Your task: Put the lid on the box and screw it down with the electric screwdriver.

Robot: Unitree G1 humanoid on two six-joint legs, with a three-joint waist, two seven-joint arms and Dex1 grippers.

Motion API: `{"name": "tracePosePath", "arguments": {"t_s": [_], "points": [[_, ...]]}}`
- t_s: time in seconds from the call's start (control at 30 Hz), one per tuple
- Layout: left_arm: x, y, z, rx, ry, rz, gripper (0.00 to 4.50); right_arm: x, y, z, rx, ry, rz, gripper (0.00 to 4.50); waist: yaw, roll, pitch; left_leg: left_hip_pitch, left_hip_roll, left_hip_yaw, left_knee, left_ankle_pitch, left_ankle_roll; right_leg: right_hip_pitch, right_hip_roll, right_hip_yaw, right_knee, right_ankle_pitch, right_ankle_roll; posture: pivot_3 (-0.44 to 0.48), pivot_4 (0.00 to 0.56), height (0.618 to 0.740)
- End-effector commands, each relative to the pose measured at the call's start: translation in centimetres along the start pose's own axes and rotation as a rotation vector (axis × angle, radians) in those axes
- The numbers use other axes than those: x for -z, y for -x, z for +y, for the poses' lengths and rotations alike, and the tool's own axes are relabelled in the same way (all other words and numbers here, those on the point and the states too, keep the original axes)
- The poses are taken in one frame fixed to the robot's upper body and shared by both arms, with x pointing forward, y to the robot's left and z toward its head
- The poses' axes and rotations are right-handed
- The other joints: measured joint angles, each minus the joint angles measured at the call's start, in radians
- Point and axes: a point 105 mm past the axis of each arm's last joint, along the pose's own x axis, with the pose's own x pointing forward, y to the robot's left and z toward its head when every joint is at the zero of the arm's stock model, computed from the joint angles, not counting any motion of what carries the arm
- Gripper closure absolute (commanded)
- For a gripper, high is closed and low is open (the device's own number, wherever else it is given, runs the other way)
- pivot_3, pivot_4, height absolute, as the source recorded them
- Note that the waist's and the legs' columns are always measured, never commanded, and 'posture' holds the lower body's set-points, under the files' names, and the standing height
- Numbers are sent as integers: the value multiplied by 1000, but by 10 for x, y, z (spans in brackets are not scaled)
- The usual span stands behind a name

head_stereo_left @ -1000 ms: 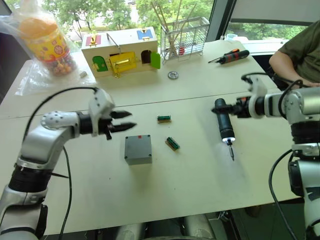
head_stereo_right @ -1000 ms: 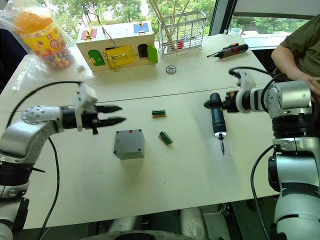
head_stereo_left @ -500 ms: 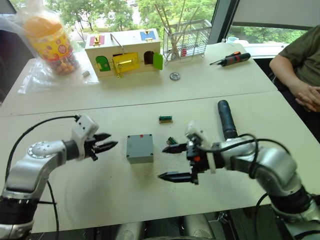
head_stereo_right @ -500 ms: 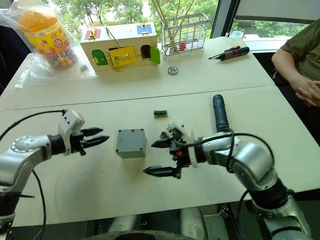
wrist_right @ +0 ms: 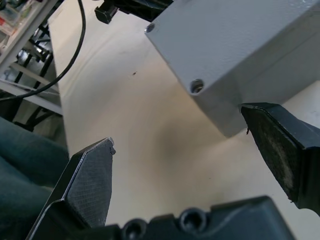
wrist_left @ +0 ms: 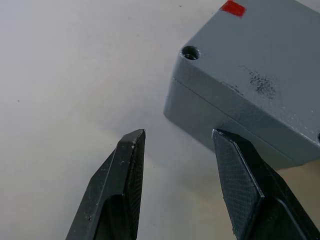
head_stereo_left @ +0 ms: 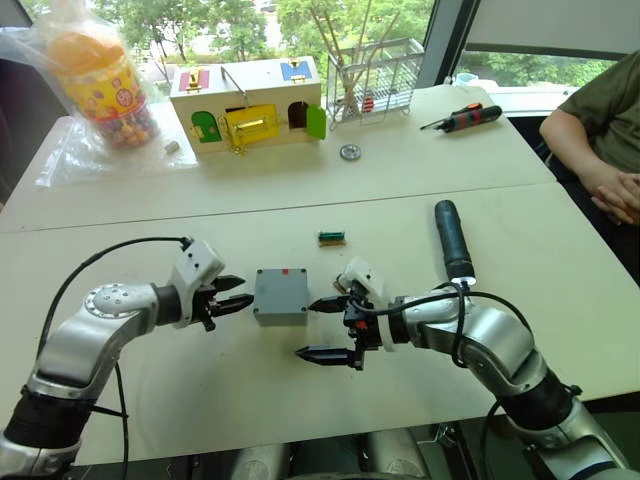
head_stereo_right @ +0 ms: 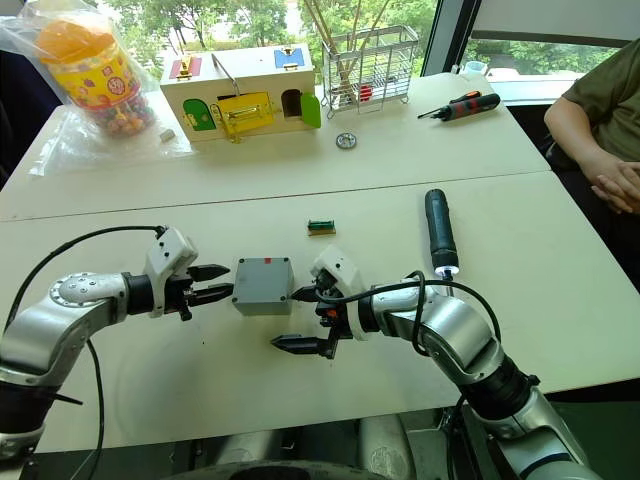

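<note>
Both end effectors flank the small grey square plastic box (head_stereo_left: 280, 296) on the white tabletop (head_stereo_left: 500, 160): left end effector (head_stereo_left: 236, 297) spread and empty beside its left wall, right end effector (head_stereo_left: 320, 328) spread wide, upper fingertip near its right wall. Box's lid (wrist_left: 260, 60) is on, red mark showing. Farther right lies the thick black cylindrical electric screwdriver (head_stereo_left: 452, 240). No writing is legible.

The table carries one grey box (head_stereo_left: 280, 295) with its lid (wrist_left: 260, 65) on, one electric screwdriver (head_stereo_left: 452, 240), two manual screwdrivers (head_stereo_left: 462, 117) at upper right, two small green parts (head_stereo_left: 331, 237), one wooden box (head_stereo_left: 248, 101), one wire basket (head_stereo_left: 372, 78), one washer (head_stereo_left: 348, 152) and one candy jar (head_stereo_left: 96, 77).
</note>
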Motion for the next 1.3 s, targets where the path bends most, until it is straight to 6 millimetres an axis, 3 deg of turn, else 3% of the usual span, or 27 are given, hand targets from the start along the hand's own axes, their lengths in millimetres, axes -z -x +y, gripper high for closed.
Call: {"name": "tracePosePath", "arguments": {"t_s": [0.03, 0.13, 0.27, 0.47, 0.63, 0.8, 1.1, 1.3], "points": [[-14, -11, 0, 20, -59, -52, 2349, -19, -7, 14, -57, 6, -82, 40, -1, 0, 0, 0, 0, 0, 0, 0, -1, 0, 0, 0, 0, 0, 0, 0, 150, 740], [-18, -19, 16, -34, -67, -81, 2349, -37, -6, 22, -88, -66, -168, 40, -2, 0, 0, 0, 0, 0, 0, 1, -2, 0, 0, 0, 0, 0, 0, 0, 150, 740], [-13, -19, 24, -47, -81, -70, 2349, -35, 2, 16, -25, -48, -138, 40, -4, 0, 0, 0, 0, 0, 0, 2, -3, -1, 1, -1, 0, 0, 0, 0, 150, 740], [2, 9, 33, -59, -89, 11, 2349, -37, 24, 0, 56, 93, -81, 40, -6, 0, 0, 0, 0, 0, 0, 2, -3, -1, 0, -1, 0, 0, 0, 0, 150, 740], [17, 30, 11, 33, -55, 88, 2349, -35, 20, -19, 78, 166, -42, 40, -9, 0, 0, 0, 1, 1, -2, -1, 1, -2, 1, -1, 0, 0, 0, 0, 150, 740], [16, 28, -10, 67, -14, 61, 2349, -26, 5, -24, 42, 212, -3, 40, -1, 0, 0, 0, 1, 1, -1, -1, 1, 0, 0, 0, 0, 0, 0, 0, 150, 740], [5, 16, -7, 13, -27, 1, 2349, -22, -3, -2, -83, 195, -4, 40, -5, 0, 0, 0, 1, 0, -1, 2, -3, -1, 0, 0, 0, 0, 0, 0, 150, 740], [-2, 10, 7, -24, -65, -14, 2349, -19, -3, 7, -100, 178, -7, 40, -1, -1, 0, 0, 1, 0, -1, 2, -3, -1, 0, 0, 0, 0, 0, 0, 150, 740]]}}
